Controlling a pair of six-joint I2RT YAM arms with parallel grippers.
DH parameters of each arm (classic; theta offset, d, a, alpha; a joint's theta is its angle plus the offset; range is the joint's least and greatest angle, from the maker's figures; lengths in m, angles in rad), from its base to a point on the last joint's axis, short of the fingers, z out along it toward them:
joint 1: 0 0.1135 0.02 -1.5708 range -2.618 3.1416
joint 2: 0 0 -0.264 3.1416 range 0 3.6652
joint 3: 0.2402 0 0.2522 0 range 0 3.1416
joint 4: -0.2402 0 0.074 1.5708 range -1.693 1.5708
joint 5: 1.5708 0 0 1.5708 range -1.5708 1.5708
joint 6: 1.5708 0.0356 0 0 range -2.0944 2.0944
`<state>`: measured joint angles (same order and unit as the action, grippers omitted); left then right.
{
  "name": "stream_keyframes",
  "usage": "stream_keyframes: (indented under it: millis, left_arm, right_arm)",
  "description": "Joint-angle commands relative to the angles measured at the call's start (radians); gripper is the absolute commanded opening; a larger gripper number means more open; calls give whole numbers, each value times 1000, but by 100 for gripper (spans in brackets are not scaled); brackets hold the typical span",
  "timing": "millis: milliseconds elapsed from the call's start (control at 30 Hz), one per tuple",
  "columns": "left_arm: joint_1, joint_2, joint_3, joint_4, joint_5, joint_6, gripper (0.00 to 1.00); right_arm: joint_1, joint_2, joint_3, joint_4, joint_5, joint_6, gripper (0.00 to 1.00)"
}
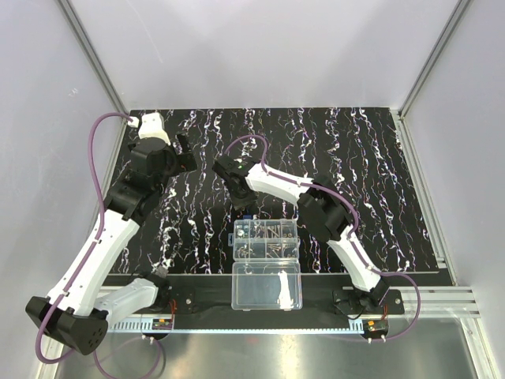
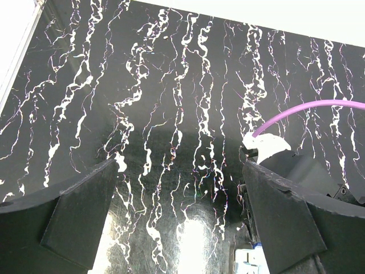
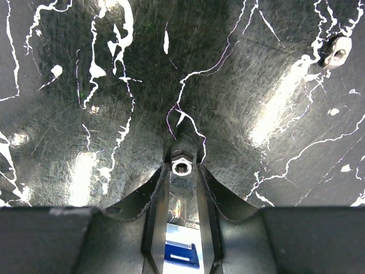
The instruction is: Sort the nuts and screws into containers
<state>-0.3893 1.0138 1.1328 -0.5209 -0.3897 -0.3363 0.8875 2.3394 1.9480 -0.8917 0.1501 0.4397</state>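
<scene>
A small silvery hexagonal nut [image 3: 181,165] stands on the black white-streaked mat right between my right gripper's fingertips, but the fingers do not yet press against its sides. In the top view my right gripper [image 1: 236,202] points down at the mat just behind the containers [image 1: 266,239], the divided half of a clear box with small dark parts inside. A second nut [image 3: 336,54] lies apart at the upper right of the right wrist view. No screws show on the mat. My left gripper [image 2: 179,220] hangs open over bare mat at the back left, with nothing between its fingers.
The undivided clear lid half [image 1: 267,286] lies in front of the containers at the mat's near edge. A small blue piece [image 3: 182,254] lies under the right gripper. The right arm [image 2: 296,165] shows at the right of the left wrist view. White walls enclose the mat.
</scene>
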Motion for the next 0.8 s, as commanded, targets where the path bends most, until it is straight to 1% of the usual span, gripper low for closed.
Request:
stream_keyframes:
  millis: [0,67,200,233,333,467,600,767]
  left_arm:
    - [-2,-23,24,61,-15,14,99]
    - [-3,-24,24,59,-15,14,99]
    - [-2,-24,24,59,-18,16,99]
    - [-3,-21,22,61,-18,14,99]
    - [-3,-18,22,61,-17,14,99]
    - [-2,-15,22,61,-20,14,99]
    - [0,-21,22,59,-20,14,99]
    - [-2,-26,24,59,-28,16,99]
  right_arm:
    - [11,52,11,5,25,-27,32]
    - [10,54,12,7,26,-30,32]
    - [10,54,6,22,29,-35,26]
    - [11,55,8,20,31,-39,20]
    - [11,46,3,30,37,-44,12]
    - [11,8,3,30,42,-45,6]
    - [10,-63,29,16,51,-56,4]
    - [10,-159,52,17,51,-81,3]
